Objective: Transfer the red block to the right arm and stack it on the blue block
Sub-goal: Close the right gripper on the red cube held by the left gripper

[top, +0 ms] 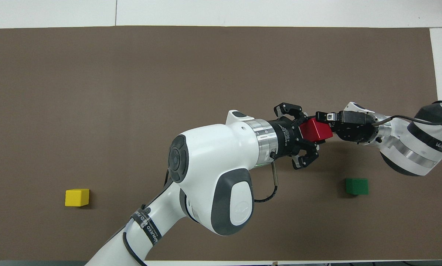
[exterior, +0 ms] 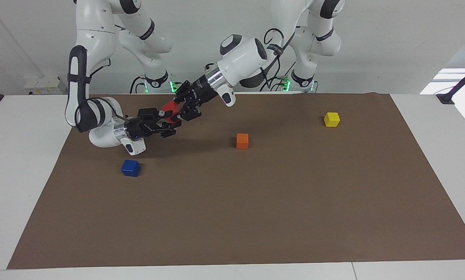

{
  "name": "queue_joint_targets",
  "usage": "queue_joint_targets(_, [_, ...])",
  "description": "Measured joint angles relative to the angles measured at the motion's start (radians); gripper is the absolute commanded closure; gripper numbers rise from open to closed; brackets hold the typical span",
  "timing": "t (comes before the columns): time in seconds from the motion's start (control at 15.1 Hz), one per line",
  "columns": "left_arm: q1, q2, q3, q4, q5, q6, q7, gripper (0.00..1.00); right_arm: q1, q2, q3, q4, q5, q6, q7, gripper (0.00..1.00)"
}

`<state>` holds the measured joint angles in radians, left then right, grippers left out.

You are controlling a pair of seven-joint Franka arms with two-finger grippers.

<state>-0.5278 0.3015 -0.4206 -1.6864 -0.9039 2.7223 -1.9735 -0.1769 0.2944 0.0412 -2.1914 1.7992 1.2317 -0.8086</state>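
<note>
Both grippers' fingers are clamped on the small shiny red block (exterior: 170, 108), left gripper (exterior: 182, 107) on one side, right gripper (exterior: 165, 121) on the other, over the brown mat (exterior: 256, 202); the small shiny blue block (exterior: 130, 167) sits by the right arm (exterior: 100, 128)

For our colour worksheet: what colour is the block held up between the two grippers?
Red. The red block shows best in the overhead view.

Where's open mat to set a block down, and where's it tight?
Free: the wide stretch of brown mat farther from the robots than the blue block and orange block; also the strip between the orange block and yellow block. Crowded: over the right arm's end, where the left tool and right tool both grip the red block.
</note>
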Motion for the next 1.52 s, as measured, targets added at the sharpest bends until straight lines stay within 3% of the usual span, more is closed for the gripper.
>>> queue_joint_targets(0.66, [-0.001, 0.001, -0.001, 0.0, 0.0, 0.004, 0.003, 1.0, -0.001, 0.0, -0.001, 0.0, -0.002, 0.001, 0.0, 1.0])
queue_joint_targets(0.79, [-0.001, 0.002, -0.001, 0.0, 0.0, 0.005, 0.009, 0.0, -0.002, 0.0, -0.001, 0.0, -0.004, 0.0, -0.001, 1.0])
queue_joint_targets(1.52, [-0.003, -0.003, 0.006, -0.012, 0.008, 0.005, 0.052, 0.0, -0.003, -0.009, -0.008, 0.004, -0.096, 0.052, -0.005, 1.0])
